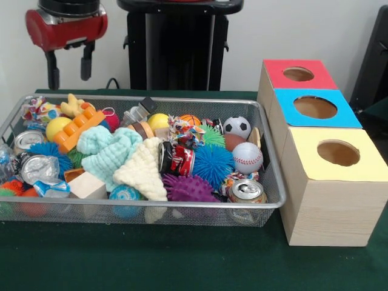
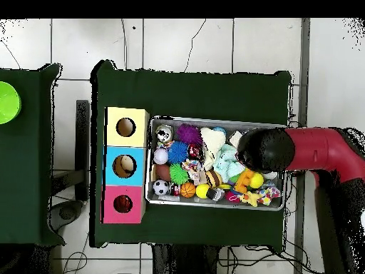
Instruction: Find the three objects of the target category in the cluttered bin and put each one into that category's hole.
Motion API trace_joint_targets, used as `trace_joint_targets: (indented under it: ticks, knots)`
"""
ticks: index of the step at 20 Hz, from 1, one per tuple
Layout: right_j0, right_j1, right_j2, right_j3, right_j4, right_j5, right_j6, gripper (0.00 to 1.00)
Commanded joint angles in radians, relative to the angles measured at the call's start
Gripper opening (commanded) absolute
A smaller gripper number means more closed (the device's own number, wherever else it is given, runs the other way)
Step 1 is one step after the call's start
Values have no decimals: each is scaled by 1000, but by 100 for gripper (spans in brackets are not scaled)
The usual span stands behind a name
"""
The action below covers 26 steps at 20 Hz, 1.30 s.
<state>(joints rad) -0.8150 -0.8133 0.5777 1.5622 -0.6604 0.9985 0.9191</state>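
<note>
My gripper hangs open and empty above the left end of the wire mesh bin. The bin is crowded. A soccer ball, a baseball, a small basketball and a yellow ball lie toward its right and back. Spiky balls in blue and purple sit mid-front. Crushed cans lie at the front right and left. In the overhead view the arm's red and black head covers the right end of the bin, hiding the gripper.
Three wooden boxes stand beside the bin, each with a round hole: red top, blue top, yellow top. Knitted pieces, an orange toy brick and a wooden block fill the bin's left. A green disc lies on a separate table.
</note>
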Motion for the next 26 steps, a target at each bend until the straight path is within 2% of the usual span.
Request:
trace_joint_targets:
  ticks: [1,4,8,14,18,26]
  knots:
    - [-65,-20,79,60,-41,57,-380,100]
    - [-71,16,85,102,-68,-10,-363,100]
    - [-70,55,93,116,-89,-47,-358,100]
    - [-86,97,107,143,-103,-61,-375,100]
    - [-96,126,111,158,-110,-80,-353,100]
    - [-91,157,105,136,-160,-70,-359,100]
